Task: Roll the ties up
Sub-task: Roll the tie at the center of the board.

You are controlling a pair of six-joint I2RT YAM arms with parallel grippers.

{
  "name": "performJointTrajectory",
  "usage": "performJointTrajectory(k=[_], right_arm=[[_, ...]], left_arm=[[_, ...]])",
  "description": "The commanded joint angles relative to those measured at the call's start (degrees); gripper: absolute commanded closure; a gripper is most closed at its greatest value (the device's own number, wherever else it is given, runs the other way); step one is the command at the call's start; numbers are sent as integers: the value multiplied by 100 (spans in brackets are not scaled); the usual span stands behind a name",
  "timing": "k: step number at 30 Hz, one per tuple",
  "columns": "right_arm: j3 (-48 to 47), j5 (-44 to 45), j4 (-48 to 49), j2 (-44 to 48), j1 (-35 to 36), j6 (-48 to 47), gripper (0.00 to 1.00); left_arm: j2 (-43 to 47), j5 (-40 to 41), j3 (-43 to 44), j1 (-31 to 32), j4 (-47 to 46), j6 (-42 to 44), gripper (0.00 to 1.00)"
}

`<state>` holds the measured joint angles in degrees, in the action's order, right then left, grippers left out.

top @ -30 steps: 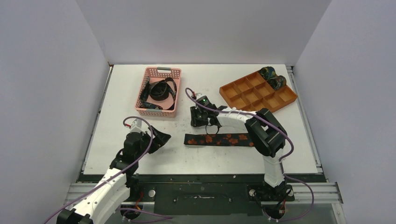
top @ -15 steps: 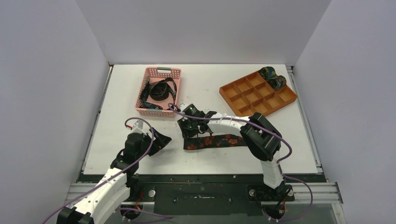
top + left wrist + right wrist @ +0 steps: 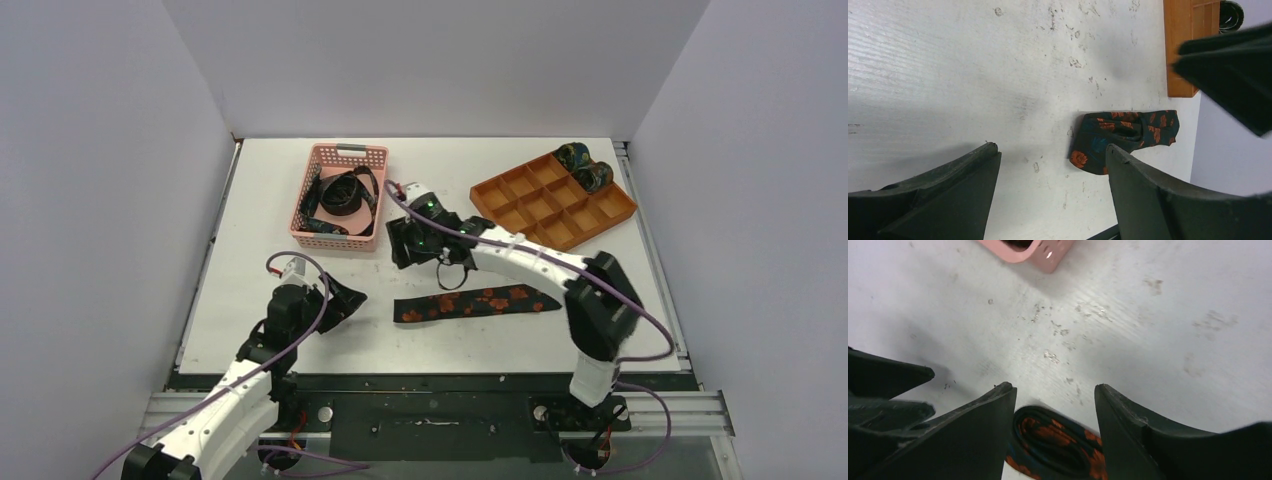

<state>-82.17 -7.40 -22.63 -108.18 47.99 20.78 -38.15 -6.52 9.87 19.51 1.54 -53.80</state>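
White tabletop [image 3: 260,230] holds the orange-patterned tie [image 3: 480,301] flat near the front, its left end doubled over. Our right gripper [image 3: 412,248] has just released it and lifted away, jaws apart, so rolling is barely begun. Our left gripper [image 3: 1050,146] hangs spread wide nearby.

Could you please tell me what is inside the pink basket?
Dark patterned ties lie tangled in the pink basket, one loosely coiled. How many there are cannot be seen.
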Motion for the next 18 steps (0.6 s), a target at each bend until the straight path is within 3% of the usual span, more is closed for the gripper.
performJointTrajectory(k=[1,4,9,12,15,18], right_arm=[[1233,1062,1043,1925,-64,467,38],[2765,1017,1698,2902,-324,724,36],[4125,178,2202,3432,-669,1061,39],[4553,-113,2712,3449,-668,1318,40],[4712,-318,3168,3334,-675,1516,43],[4708,-547,3414,3093,-679,1631,45]], left_arm=[[-143,120,129,10,-163,8,25],[-399,137,181,14,-257,-76,24],[-826,-74,59,57,-1261,-335,23],[-1122,-310,210,89,-1540,-222,20],[-1370,-441,398,74,-1478,-138,1],[-1427,-371,323,11,-1640,-366,4]])
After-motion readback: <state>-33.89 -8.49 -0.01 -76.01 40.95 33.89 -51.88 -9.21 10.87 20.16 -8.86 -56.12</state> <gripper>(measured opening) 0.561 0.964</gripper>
